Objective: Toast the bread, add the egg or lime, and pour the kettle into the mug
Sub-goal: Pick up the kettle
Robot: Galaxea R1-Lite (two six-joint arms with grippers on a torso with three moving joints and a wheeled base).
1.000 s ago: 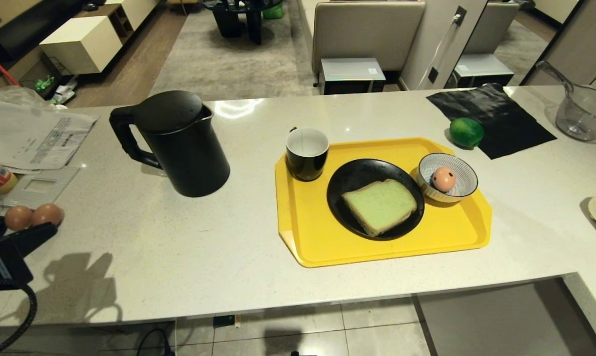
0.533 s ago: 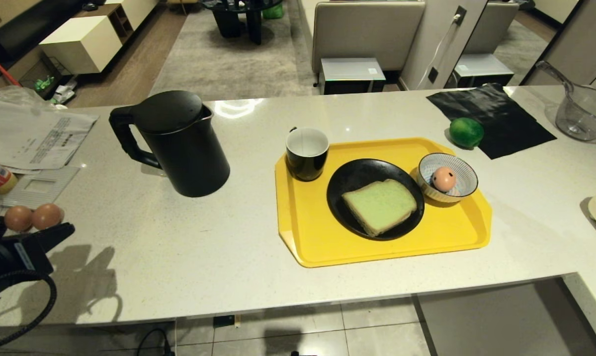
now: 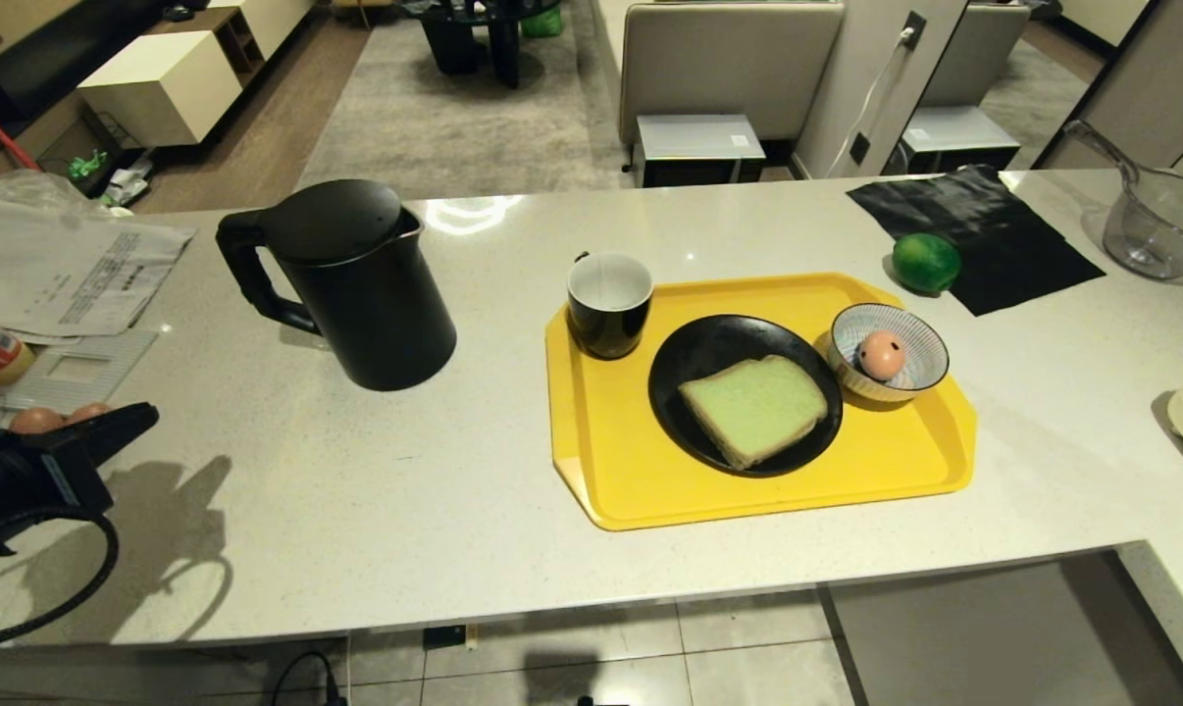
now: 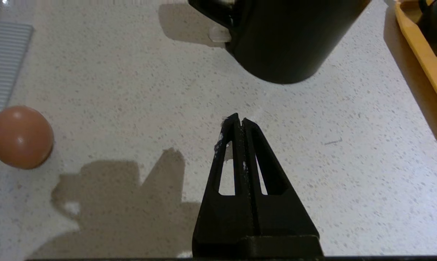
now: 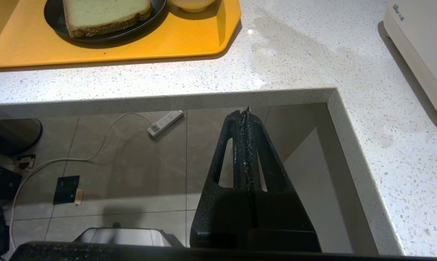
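The left pincer point(image 3: 130, 424) is seen at the left edge of the head view, low over the desk point(image 3: 376, 510), with its fingers pressed together and nothing pinched between them. In the left wrist view the same pincer point(image 4: 239, 121) is pointed toward the base of the kettle point(image 4: 291, 40), a stretch of bare desk lying between the two. A brown egg point(image 4: 21, 137) is seen off to one side in that view; in the head view two brown eggs point(image 3: 37, 420) are largely hidden behind the arm.

The kettle point(image 3: 356, 284) is stood upright on the desk left of the tray point(image 3: 650, 490), handle turned to the left, lid on. On the yellow tray the mug point(image 3: 608, 304) is placed at the far left corner (its white inside appears empty). Just beside it a black plate point(image 3: 685, 368) carries the bread point(image 3: 754, 408), laid flat. A small striped bowl point(image 3: 920, 343) at the tray's right holds the egg point(image 3: 881, 355). The lime point(image 3: 926, 262) is found off the tray, on the desk, touching the edge of a black sheet point(image 3: 994, 235).

The right pincer point(image 5: 246, 110) is shown only in its wrist view, pressed together and empty, held below the desk's edge over the tiled floor point(image 5: 131, 163), with the bread point(image 5: 106, 14) on its plate visible beyond.

Papers point(image 3: 62, 270) lie at the far left, and a clear jug point(image 3: 1156, 221) stands at the far right.
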